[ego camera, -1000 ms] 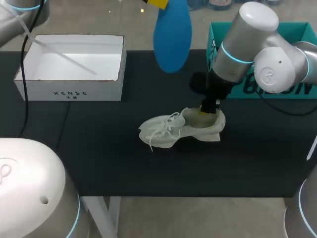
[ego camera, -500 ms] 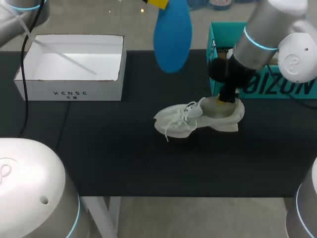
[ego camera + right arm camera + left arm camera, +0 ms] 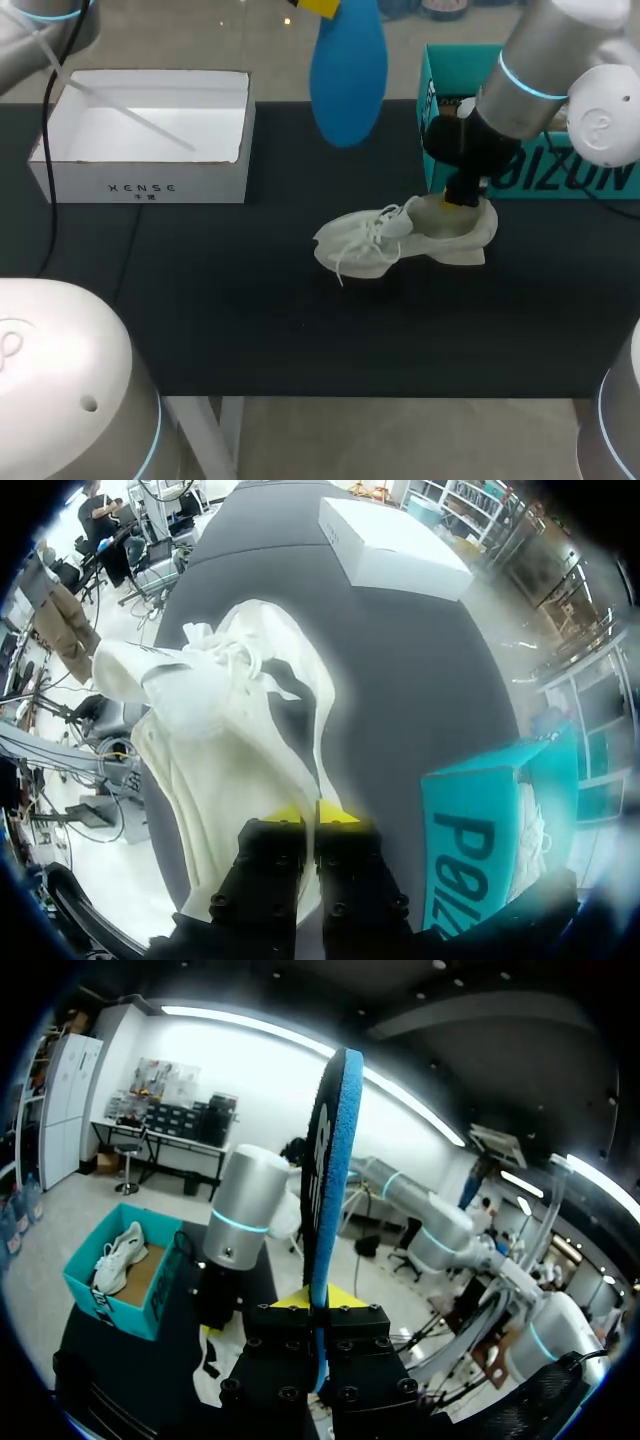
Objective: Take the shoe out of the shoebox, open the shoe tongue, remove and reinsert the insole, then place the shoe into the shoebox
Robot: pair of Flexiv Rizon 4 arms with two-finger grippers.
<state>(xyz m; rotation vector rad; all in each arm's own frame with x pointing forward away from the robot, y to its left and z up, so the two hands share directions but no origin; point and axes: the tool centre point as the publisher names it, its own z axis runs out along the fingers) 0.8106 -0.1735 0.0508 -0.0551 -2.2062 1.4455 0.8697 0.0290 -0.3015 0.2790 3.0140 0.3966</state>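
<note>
Head view: shoe (image 3: 400, 240) held above desk (image 3: 250, 320) toward right rear corner, just beside teal box (image 3: 560, 178); right pincer (image 3: 461, 200) clamped on its heel. White shoebox (image 3: 145, 187) at left rear corner.
Left wrist: left pincer (image 3: 318, 1305) grips insole (image 3: 325, 1160) upright.
Right wrist: heel rim pinched; best to steady the opening and feed insole toe-first.

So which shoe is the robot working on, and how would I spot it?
Start at the black table, then find the open teal cardboard box at its far right. Right in front hangs a white lace-up sneaker, heel pinched by the right gripper; another white shoe sits inside the box.
</note>
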